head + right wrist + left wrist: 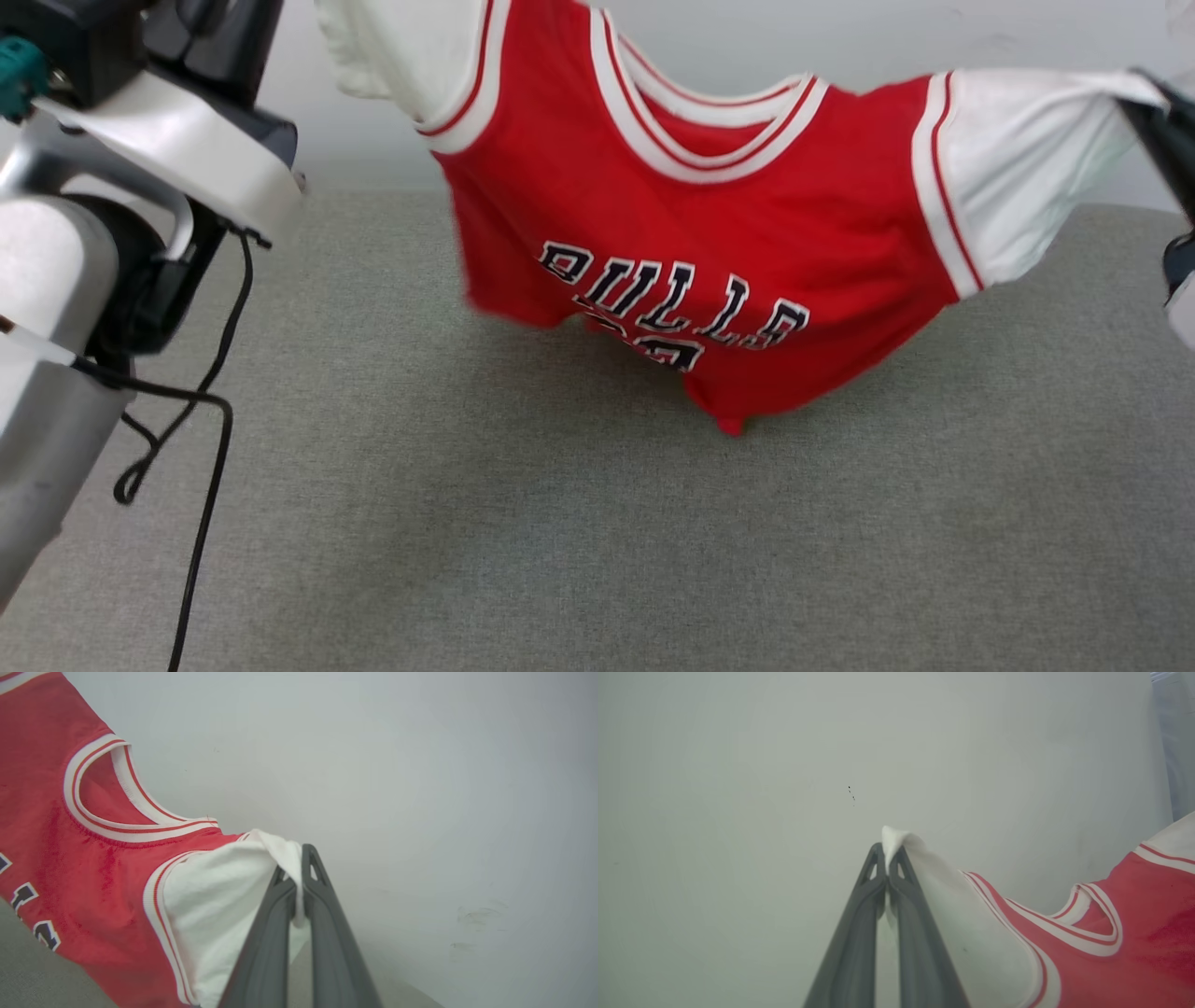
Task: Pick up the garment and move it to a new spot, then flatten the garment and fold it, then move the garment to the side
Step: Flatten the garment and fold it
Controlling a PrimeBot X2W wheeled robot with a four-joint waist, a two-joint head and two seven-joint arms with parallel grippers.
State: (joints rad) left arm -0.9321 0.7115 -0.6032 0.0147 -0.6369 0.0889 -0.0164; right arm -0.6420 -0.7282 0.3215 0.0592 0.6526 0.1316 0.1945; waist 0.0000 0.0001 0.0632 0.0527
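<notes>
The garment [709, 243], a red jersey T-shirt with white sleeves and black-and-white chest lettering, hangs stretched in the air above the grey surface, its hem sagging towards it. My left gripper [888, 856] is shut on the tip of one white sleeve [952, 905], with red body and striped collar [1092, 924] to the right. My right gripper [294, 868] is shut on the other white sleeve [219, 905]. In the head view the right gripper's dark fingers [1162, 131] pinch the sleeve end at the right edge; the left sleeve [401, 47] runs off the top.
A grey fabric-covered surface [597, 541] spreads below the shirt. A pale wall [934, 37] stands behind it. My left arm [103, 233] with dangling black cables [205, 467] fills the head view's left side.
</notes>
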